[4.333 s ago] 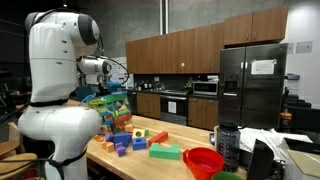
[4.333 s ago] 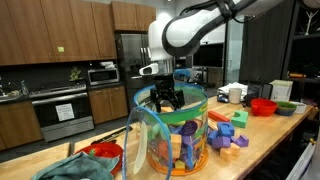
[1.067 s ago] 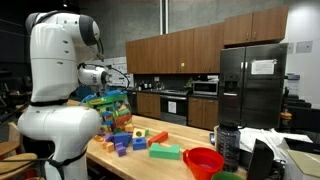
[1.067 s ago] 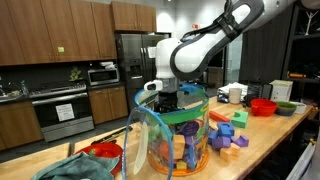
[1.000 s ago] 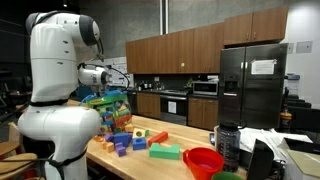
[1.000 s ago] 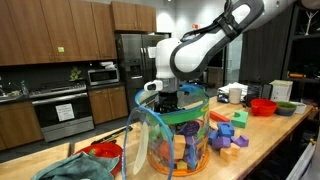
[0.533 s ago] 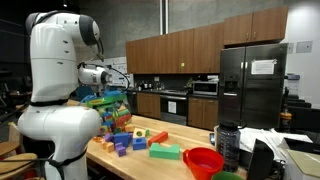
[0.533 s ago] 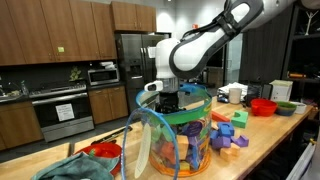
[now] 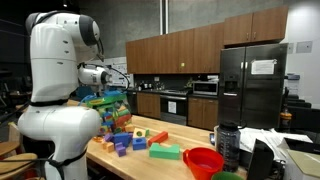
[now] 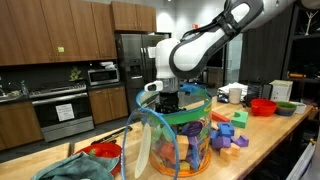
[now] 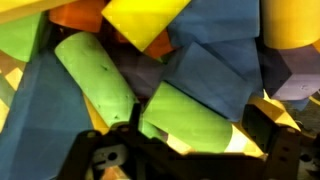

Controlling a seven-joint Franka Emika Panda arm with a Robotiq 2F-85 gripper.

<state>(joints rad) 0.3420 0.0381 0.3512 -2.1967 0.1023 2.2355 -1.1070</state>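
A clear plastic jar (image 10: 150, 150) with a green rim, full of coloured foam blocks, stands on the wooden counter; it also shows in an exterior view (image 9: 112, 108). My gripper (image 10: 168, 101) reaches down into its mouth. In the wrist view my gripper (image 11: 200, 128) is open, its two dark fingers on either side of a light green cylinder block (image 11: 180, 118). A gap shows between the block and the right-hand finger. A second green cylinder (image 11: 95, 72), blue blocks (image 11: 215, 60) and yellow blocks (image 11: 140, 20) lie packed around it.
Loose blocks (image 9: 135, 140) and a flat green block (image 9: 165, 152) lie on the counter (image 9: 150, 165) beside the jar, with more blocks (image 10: 228, 135) in an exterior view. A red bowl (image 9: 204, 161), a dark jug (image 9: 227, 145) and kitchen cabinets stand beyond.
Over the last four seconds my gripper has gone down from just inside the jar's mouth deeper into the jar. In the last second nothing has visibly moved.
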